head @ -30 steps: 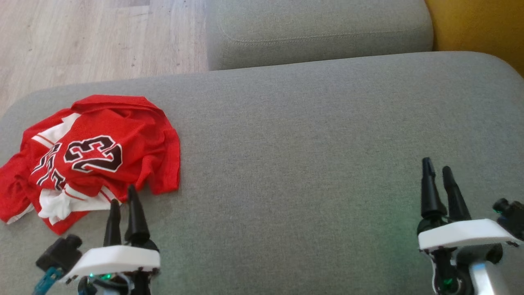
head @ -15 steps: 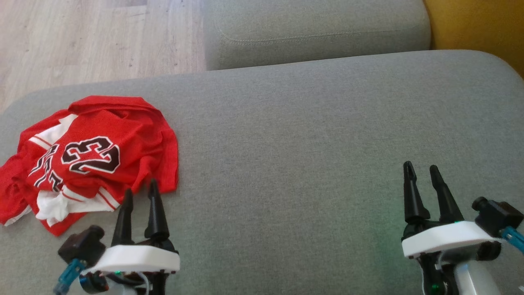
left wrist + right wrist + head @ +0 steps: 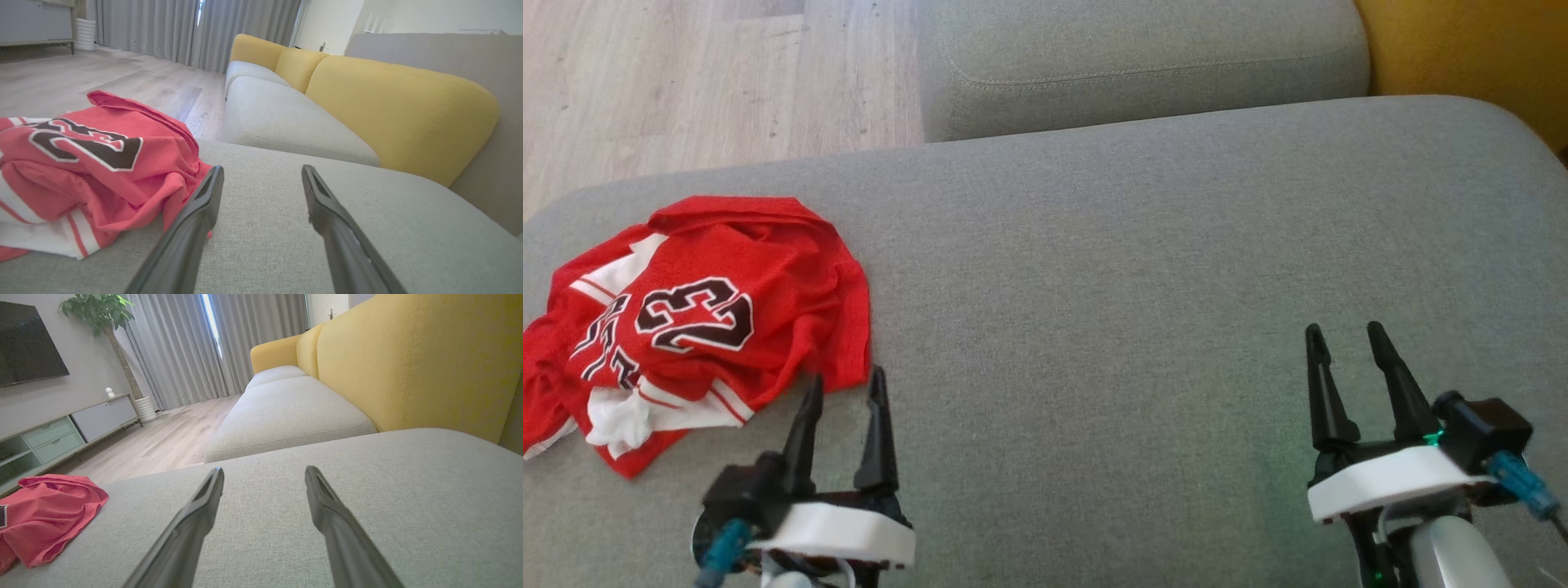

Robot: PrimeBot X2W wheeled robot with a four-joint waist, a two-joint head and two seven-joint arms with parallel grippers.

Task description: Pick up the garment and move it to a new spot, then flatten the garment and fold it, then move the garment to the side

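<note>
The garment (image 3: 698,314) is a crumpled red jersey with white trim and a black "23", lying at the left end of the grey sofa cushion (image 3: 1135,269). It also shows as the garment (image 3: 81,167) at the left of the left wrist view and the garment (image 3: 45,514) at the lower left of the right wrist view. My left gripper (image 3: 847,380) stands open just off the jersey's near right corner, its left finger tip at the cloth's edge, nothing between the fingers. My right gripper (image 3: 1343,331) is open over bare cushion far to the right.
A second grey seat cushion (image 3: 1143,61) lies beyond the near one, with a yellow backrest (image 3: 1470,57) at the right. Wooden floor (image 3: 686,73) lies past the cushion's far left edge. A TV cabinet (image 3: 61,428) and a potted plant (image 3: 98,314) stand across the room.
My left gripper has slid right along the jersey's near edge and now sits off its right corner. My right gripper has shifted slightly left. The head camera has turned a little.
</note>
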